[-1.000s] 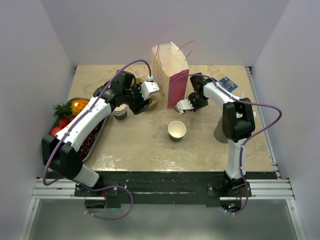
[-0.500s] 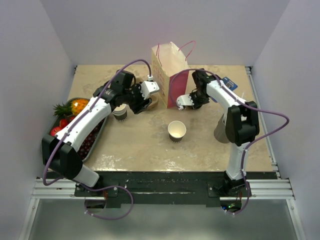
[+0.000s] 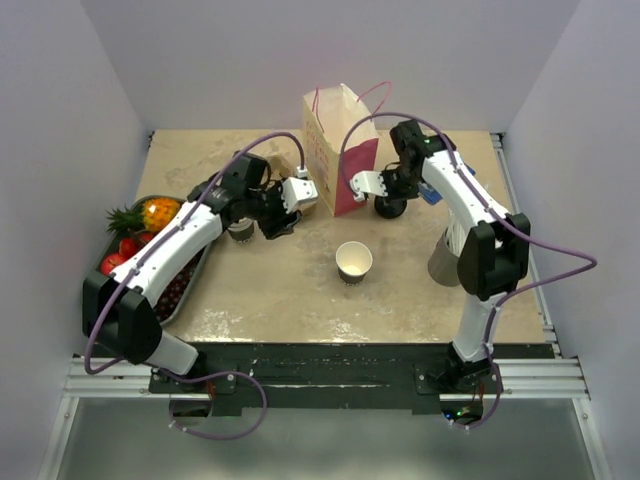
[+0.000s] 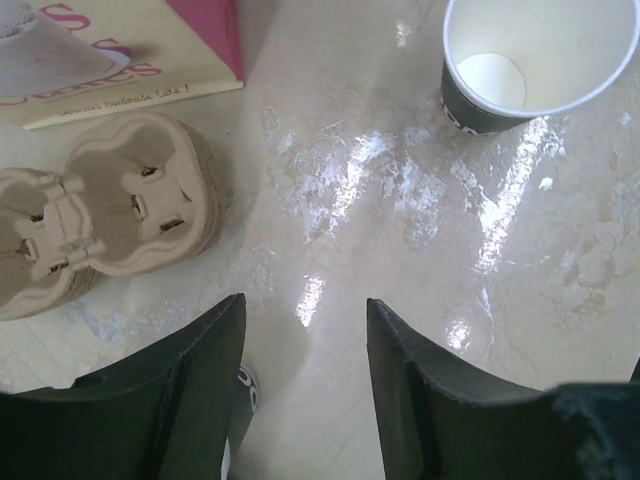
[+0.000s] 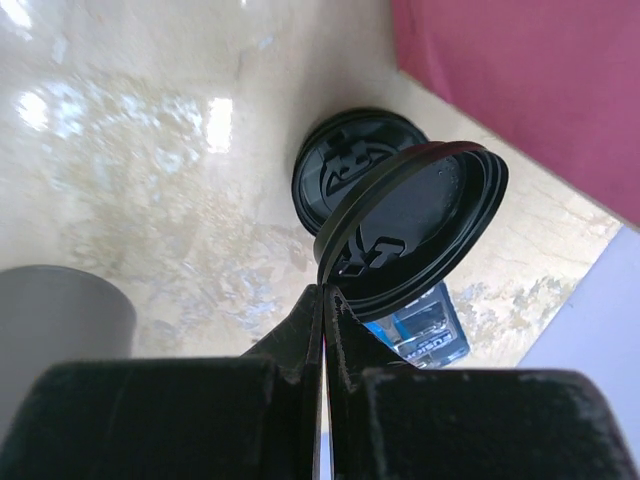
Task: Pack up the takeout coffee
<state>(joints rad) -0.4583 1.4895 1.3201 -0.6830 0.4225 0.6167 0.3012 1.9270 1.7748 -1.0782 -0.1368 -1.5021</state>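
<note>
Left gripper point(image 4: 305, 310) hangs low with jaws apart and empty, near a cup carrier point(image 4: 110, 210); an open cup point(image 3: 353, 261) stands mid-table; right gripper point(image 5: 325, 300) is clamped on the rim of a loose lid point(image 5: 420, 230), tilted; another loose lid lies just beneath it, right of the bag point(image 3: 340, 150).

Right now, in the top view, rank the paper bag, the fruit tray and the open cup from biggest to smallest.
1. Fruit tray and bag: they look close in size, and the left arm covers part of the tray, so I won't rank them.
2. Open cup: clearly the smallest.
</note>
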